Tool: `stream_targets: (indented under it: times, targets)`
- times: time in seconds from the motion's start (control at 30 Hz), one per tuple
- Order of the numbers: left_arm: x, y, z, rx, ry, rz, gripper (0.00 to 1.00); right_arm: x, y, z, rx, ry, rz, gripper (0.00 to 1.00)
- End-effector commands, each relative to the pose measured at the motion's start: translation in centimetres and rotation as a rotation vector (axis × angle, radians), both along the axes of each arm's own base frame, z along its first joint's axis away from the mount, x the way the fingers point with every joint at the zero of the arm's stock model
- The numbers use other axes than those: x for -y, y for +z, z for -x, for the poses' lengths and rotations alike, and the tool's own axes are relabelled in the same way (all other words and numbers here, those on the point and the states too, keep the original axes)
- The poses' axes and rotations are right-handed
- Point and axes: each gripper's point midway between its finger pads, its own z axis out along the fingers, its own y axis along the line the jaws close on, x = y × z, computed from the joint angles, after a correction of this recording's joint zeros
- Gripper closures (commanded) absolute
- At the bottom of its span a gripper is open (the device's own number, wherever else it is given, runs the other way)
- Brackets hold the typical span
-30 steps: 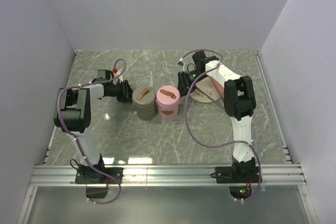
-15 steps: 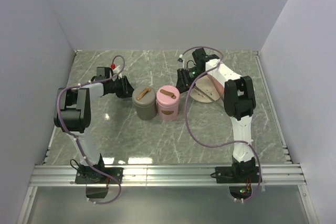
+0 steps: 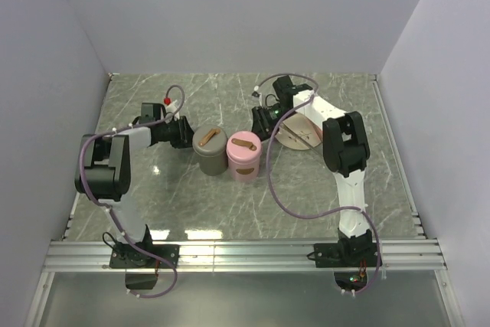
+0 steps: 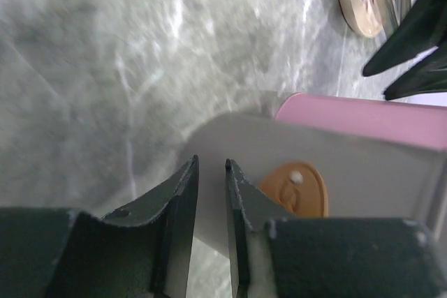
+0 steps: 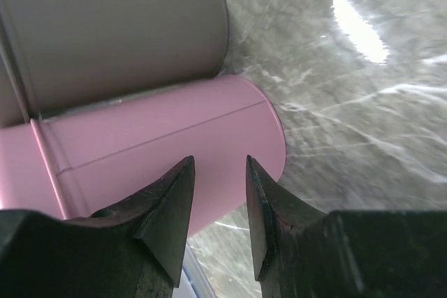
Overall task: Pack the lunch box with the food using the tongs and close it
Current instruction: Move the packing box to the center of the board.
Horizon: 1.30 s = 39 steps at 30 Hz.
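The pink lunch box point(image 3: 245, 160) stands mid-table with its lid point(image 3: 244, 143) on, brown strap up. It also fills the right wrist view point(image 5: 160, 151) and shows in the left wrist view point(image 4: 363, 120). My right gripper point(image 3: 259, 124) point(image 5: 218, 162) is open just behind the box's right side, with nothing between its fingers. My left gripper point(image 3: 186, 132) point(image 4: 211, 165) hangs by the grey canister's left rim, its jaws a narrow gap apart and empty. The tongs point(image 3: 305, 135) lie across the beige plate point(image 3: 295, 143). I cannot make out the food.
A grey canister point(image 3: 209, 155) point(image 4: 237, 144) point(image 5: 112, 26) with a brown strap on its lid stands touching the lunch box's left side. The plate point(image 4: 360, 5) sits behind and right of the box. Walls enclose the table on three sides.
My right gripper has swung left from the plate toward the lunch box. My left gripper has stayed beside the grey canister. Neither gripper's opening has changed.
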Motion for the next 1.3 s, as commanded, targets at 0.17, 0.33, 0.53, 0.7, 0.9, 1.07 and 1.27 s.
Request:
stream_targets:
  times: [0.17, 0.33, 0.53, 0.7, 0.9, 1.07, 1.27]
  targets:
    - [1.2, 2.6, 1.5, 0.097, -0.074, 0.014, 0.74, -0.8, 3.0, 1.2, 0.072, 0.032, -0.030, 0.57]
    - [1.3, 3.0, 2.3, 0.102, -0.098, 0.016, 0.75, -0.6, 2.7, 1.4, 0.065, 0.034, -0.018, 0.57]
    - [1.4, 3.2, 3.1, 0.109, -0.121, 0.010, 0.75, -0.6, 3.2, 1.4, 0.071, 0.034, -0.029, 0.57]
    - [1.4, 3.1, 3.7, 0.106, -0.133, 0.006, 0.77, -0.4, 3.2, 1.3, 0.073, 0.032, -0.026, 0.57]
    - [1.3, 3.2, 3.7, 0.105, -0.128, 0.003, 0.74, -0.4, 3.8, 1.2, 0.088, 0.033, -0.032, 0.57]
    - [0.6, 4.3, 1.5, 0.150, -0.078, -0.043, 0.64, 0.2, 4.7, -0.3, 0.153, -0.018, -0.020, 0.57]
    - [-1.2, 8.2, -2.3, 0.273, 0.033, -0.078, 0.58, 3.7, 7.6, -4.3, 0.252, -0.164, -0.022, 0.57]
